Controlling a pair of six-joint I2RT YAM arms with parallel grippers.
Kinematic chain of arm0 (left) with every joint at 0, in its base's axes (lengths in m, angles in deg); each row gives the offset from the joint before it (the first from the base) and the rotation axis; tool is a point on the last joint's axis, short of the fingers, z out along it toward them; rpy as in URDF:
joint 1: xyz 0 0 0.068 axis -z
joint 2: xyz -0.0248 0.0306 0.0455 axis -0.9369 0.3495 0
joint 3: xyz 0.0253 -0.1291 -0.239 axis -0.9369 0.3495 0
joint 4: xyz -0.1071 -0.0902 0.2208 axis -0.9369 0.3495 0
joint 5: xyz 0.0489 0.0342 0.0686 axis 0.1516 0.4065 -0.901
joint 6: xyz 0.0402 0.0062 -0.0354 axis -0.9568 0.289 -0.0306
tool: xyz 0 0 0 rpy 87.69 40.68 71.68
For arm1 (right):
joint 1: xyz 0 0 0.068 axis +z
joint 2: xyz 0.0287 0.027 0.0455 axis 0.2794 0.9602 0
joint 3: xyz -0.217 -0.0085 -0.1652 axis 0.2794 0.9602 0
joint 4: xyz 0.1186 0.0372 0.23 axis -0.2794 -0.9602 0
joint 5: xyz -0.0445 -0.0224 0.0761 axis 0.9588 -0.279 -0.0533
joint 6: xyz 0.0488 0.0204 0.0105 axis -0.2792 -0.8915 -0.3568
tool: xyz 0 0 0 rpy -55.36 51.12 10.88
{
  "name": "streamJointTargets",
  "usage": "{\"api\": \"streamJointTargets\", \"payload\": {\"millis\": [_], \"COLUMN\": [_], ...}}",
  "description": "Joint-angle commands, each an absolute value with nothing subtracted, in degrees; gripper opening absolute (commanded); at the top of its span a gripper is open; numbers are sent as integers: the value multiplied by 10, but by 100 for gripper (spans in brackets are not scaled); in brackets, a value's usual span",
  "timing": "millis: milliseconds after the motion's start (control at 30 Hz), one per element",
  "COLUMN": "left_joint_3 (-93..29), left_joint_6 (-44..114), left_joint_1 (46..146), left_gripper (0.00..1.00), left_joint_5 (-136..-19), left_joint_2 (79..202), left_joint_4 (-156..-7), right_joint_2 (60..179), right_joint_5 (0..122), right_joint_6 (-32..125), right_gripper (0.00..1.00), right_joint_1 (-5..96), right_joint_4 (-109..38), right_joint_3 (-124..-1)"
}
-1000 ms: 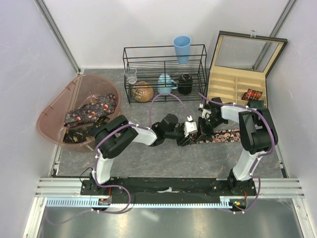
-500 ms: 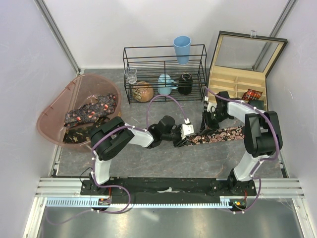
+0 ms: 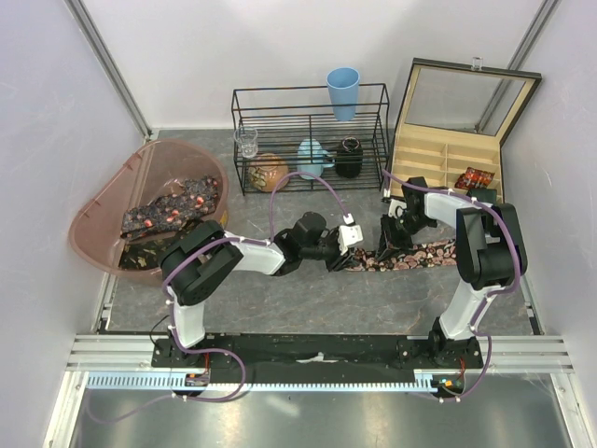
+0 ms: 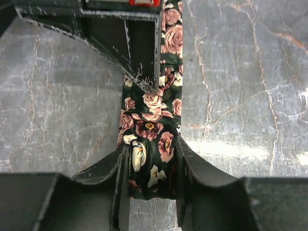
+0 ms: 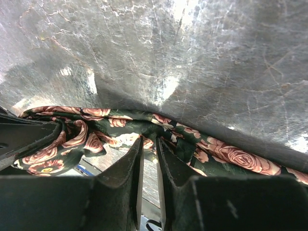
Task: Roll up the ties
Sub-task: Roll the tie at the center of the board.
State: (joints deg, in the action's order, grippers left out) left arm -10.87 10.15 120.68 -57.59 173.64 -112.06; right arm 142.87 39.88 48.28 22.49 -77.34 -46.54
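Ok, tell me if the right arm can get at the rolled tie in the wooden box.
Probably yes. The rolled tie sits in an open compartment of the box, lid up, nothing over it, close beside the right arm.

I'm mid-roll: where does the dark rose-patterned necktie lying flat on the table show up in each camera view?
Top external: the dark rose-patterned necktie stretches sideways, right of centre.
Left wrist: the tie runs from top centre to bottom centre.
Right wrist: the tie crosses the lower half, left to right.
Shared landmark: the grey marbled tabletop under it in all three views.
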Motion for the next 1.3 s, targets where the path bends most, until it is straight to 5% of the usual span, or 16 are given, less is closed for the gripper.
{"api": "streamJointTargets", "payload": {"millis": [0, 233, 533, 733, 1067, 1267], "left_joint_3": [-119, -147, -169, -176, -162, -163], "left_joint_6": [96, 54, 36, 32, 41, 44], "left_joint_1": [1200, 1203, 1210, 1213, 1211, 1210], "left_gripper": [6, 6, 7, 7, 9, 10], "left_joint_5": [-597, -642, -656, -664, -625, -621], "left_joint_2": [1724, 1769, 1789, 1794, 1793, 1794], "left_joint_4": [-1082, -961, -919, -909, -917, -917], "right_joint_2": [1459, 1438, 1377, 1386, 1419, 1434], "right_joint_5": [503, 466, 276, 255, 287, 309], "right_joint_6": [502, 520, 474, 435, 437, 440], "right_gripper": [24, 25, 41, 47, 24, 22], "right_joint_1": [226, 226, 233, 254, 255, 274], "right_joint_4": [-757, -761, -754, -713, -646, -619], "right_joint_3": [-455, -456, -470, -463, -443, -417]}}
